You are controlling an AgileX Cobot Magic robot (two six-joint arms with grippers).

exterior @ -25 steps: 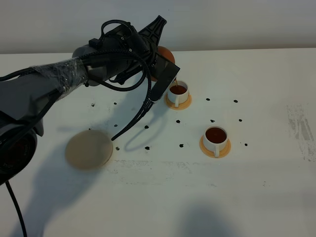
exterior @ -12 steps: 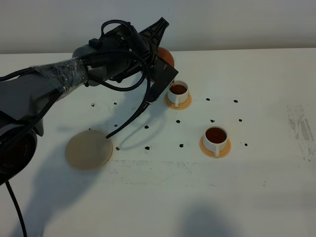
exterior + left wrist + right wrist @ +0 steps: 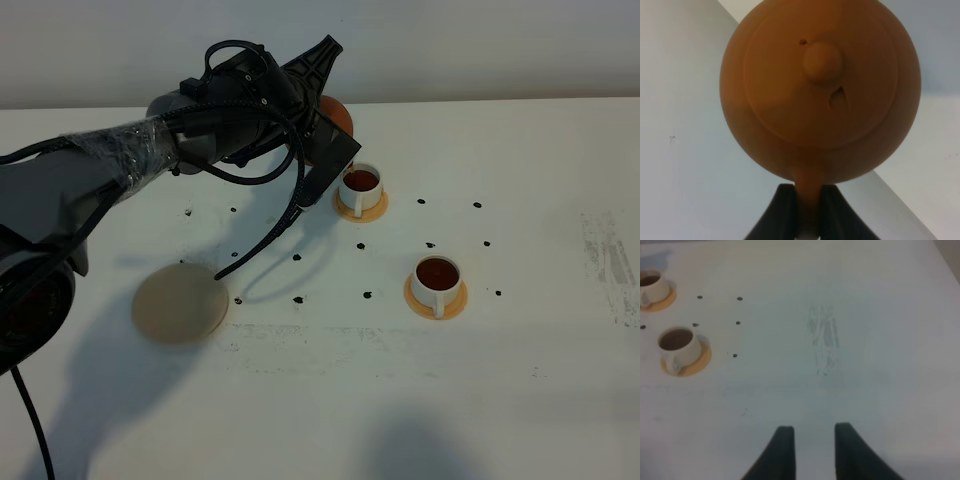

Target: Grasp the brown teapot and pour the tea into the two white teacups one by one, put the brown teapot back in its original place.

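My left gripper (image 3: 322,138) is shut on the loop handle of the brown teapot (image 3: 338,110) and holds it in the air just behind and left of the far white teacup (image 3: 360,186). No stream comes from the spout. In the left wrist view the teapot (image 3: 820,90) fills the frame, lid and knob facing the camera, with its handle between the fingers (image 3: 785,212). Both cups hold dark tea; the near teacup (image 3: 437,277) sits on its orange saucer (image 3: 436,299). The beige coaster (image 3: 180,302) lies bare at the front left. My right gripper (image 3: 812,450) is open and empty.
The white table (image 3: 520,380) has small black dots around the cups and a scuffed patch (image 3: 610,260) at the right. A black cable (image 3: 290,215) hangs from the left arm toward the coaster. Both cups (image 3: 677,342) show far off in the right wrist view.
One second ago a stream of tea ran from the spout into the far cup; it has stopped and the teapot has tipped back slightly. The right arm has not moved.
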